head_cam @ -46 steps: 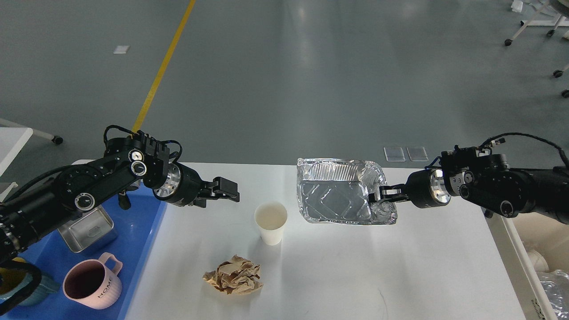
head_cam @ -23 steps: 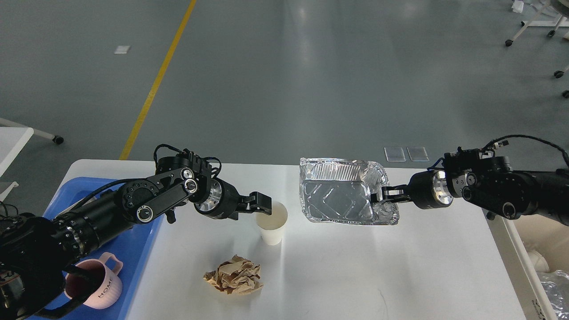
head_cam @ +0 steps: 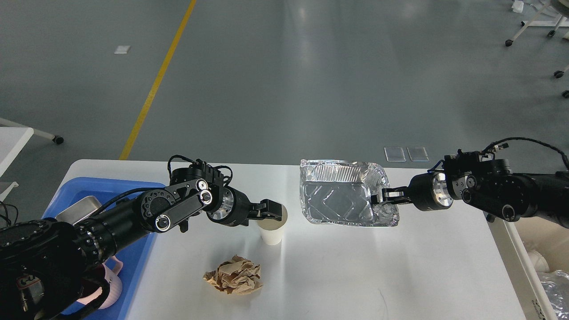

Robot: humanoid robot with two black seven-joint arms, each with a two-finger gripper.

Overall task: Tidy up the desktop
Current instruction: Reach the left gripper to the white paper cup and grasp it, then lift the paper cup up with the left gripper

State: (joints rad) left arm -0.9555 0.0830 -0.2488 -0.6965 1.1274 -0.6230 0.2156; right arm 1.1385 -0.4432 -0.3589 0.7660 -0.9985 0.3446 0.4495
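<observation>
The white desktop (head_cam: 400,266) carries a white paper cup (head_cam: 272,233) and a crumpled ball of brown paper (head_cam: 233,275). My left gripper (head_cam: 272,210) is at the cup's upper left rim, fingers slightly apart over the rim and hiding part of it. My right gripper (head_cam: 378,196) is shut on the crushed right rim of a silver foil tray (head_cam: 338,193) and holds it a little above the desktop, tilted toward me.
A blue plastic tray (head_cam: 138,249) at the left holds a steel container (head_cam: 73,211) and a pink mug (head_cam: 110,291), mostly hidden by my left arm. A cream-white bin (head_cam: 520,249) with foil waste stands off the right edge.
My left arm has swung right and down from above the blue tray to the paper cup's rim. The right gripper and foil tray have barely moved.
</observation>
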